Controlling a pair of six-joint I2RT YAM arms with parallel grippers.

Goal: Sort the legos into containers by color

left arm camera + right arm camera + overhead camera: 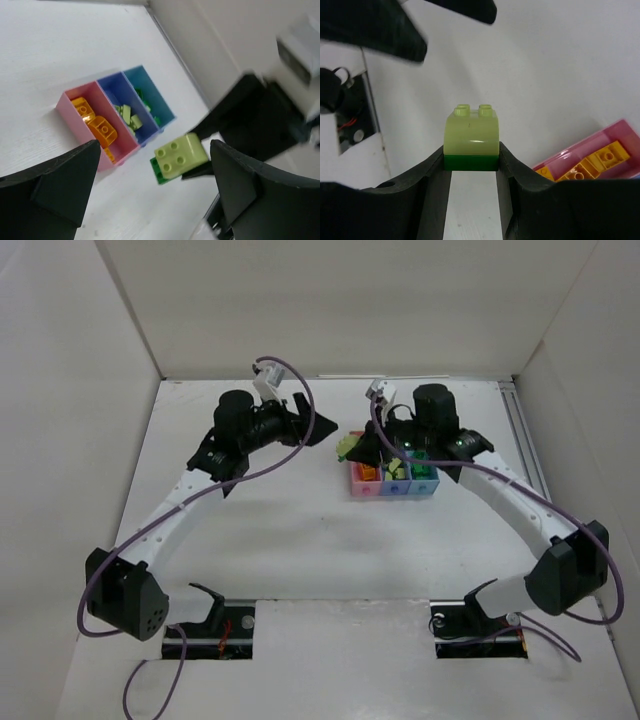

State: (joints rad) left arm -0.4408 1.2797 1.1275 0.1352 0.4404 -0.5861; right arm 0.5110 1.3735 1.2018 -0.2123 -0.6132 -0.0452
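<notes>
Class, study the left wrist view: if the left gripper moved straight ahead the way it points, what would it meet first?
Probably the pale green brick, stacked on a dark green brick that the right gripper holds; depth is uncertain.

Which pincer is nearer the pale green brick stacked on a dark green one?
Right. The right pincer is shut on the dark green base of the stacked bricks. The left pincer hangs open beside them, not touching.

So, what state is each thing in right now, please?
right end effector, shut on dark green brick
pale green brick, stacked on it
left end effector, open, empty
pink bin, holds orange bricks
blue-purple bin, holds pale green pieces
light blue bin, holds dark green pieces
</notes>
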